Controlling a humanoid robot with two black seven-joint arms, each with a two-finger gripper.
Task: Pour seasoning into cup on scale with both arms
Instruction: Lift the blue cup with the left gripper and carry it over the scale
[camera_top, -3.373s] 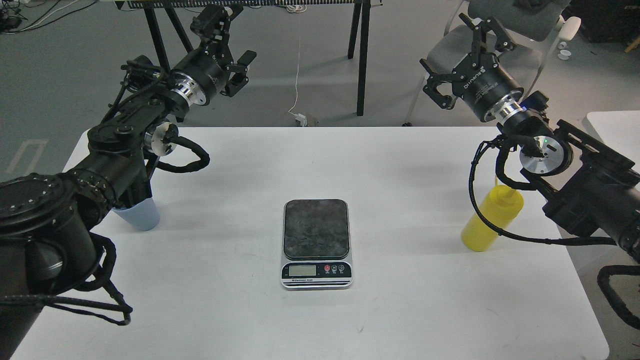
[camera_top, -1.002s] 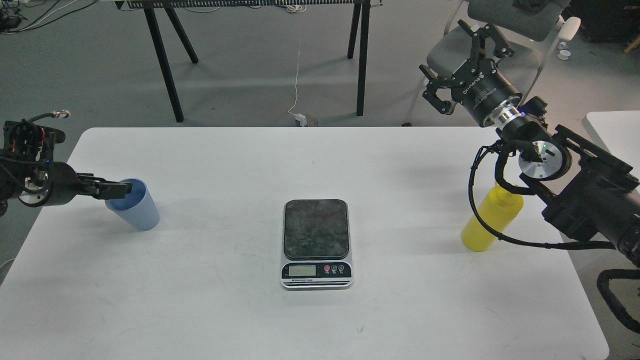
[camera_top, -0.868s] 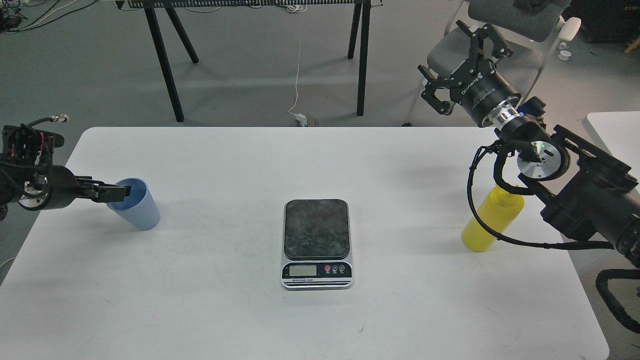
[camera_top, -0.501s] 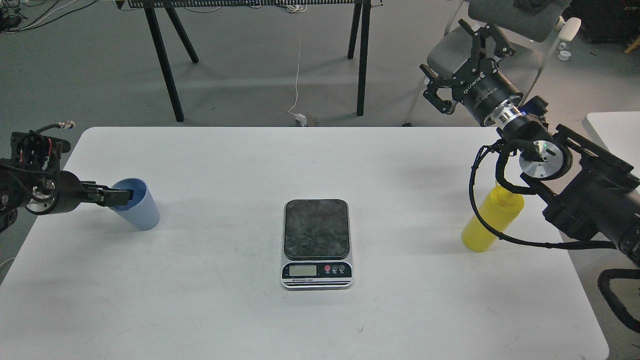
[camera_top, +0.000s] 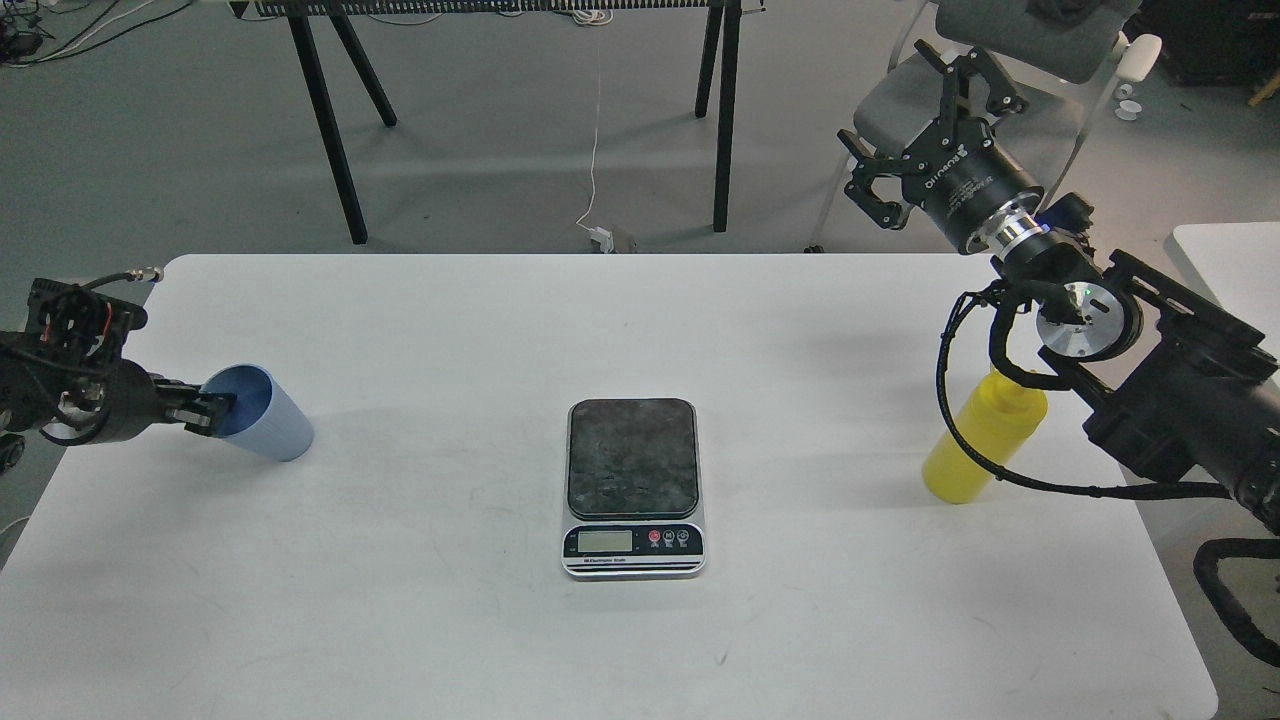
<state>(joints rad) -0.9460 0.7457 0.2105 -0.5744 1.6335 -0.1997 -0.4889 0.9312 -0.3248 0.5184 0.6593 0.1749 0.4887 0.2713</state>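
Left claw at the tipped blue cup; scale bare at centre; right claw raised beyond the table.

The left black claw gripper (camera_top: 208, 414) meets the rim of the small light blue plastic cup (camera_top: 262, 424), which leans left on the white table (camera_top: 420, 620); whether its fingers clamp the rim I cannot tell. The flat rectangular digital scale (camera_top: 632, 485) carries nothing. The yellow plastic squeeze bottle (camera_top: 980, 437) stands at the right, under the right black claw gripper (camera_top: 925, 120), fingers spread apart.

The white table (camera_top: 400, 600) carries a blue cup (camera_top: 265, 425), scale (camera_top: 632, 487) and yellow bottle (camera_top: 980, 440).
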